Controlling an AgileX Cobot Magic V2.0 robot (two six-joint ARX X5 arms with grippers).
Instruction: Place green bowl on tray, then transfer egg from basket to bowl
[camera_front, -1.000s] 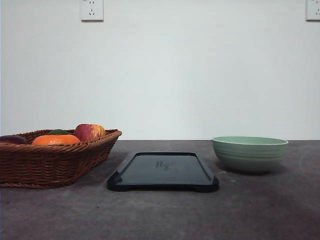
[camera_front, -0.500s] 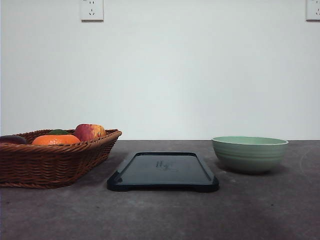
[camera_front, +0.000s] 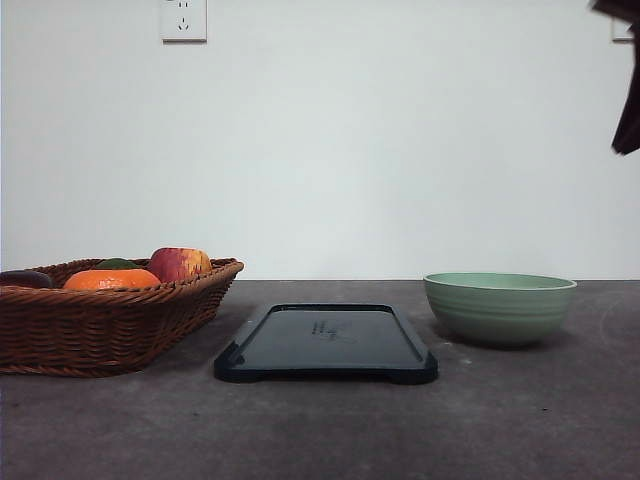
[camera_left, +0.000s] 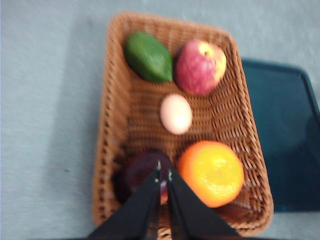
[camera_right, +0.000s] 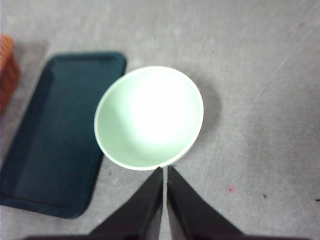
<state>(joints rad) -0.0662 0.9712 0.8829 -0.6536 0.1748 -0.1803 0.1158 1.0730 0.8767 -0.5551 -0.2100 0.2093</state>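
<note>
On the grey surface (camera_front: 320, 430) the tray (camera_front: 326, 343) lies nearest, bare, with the green bowl (camera_front: 499, 307) just right of it. The basket (camera_front: 105, 325) at left holds the egg (camera_left: 176, 114) among fruit. Both the left tool (camera_left: 163, 172) above the basket and the right tool (camera_right: 164, 170) above the bowl are closed, gripping nothing.

I count one basket (camera_left: 120, 100), one tray (camera_front: 325, 342) and one green bowl (camera_front: 499, 307) on the table. Inside the basket I make out five items: one egg (camera_left: 176, 114), one orange (camera_left: 212, 173), one red apple (camera_left: 199, 66), one green fruit (camera_left: 148, 56) that might be an avocado, and one dark purple piece (camera_left: 140, 172) partly covered and too blurred for me to name. On the far wall I see two power sockets (camera_front: 184, 19).
</note>
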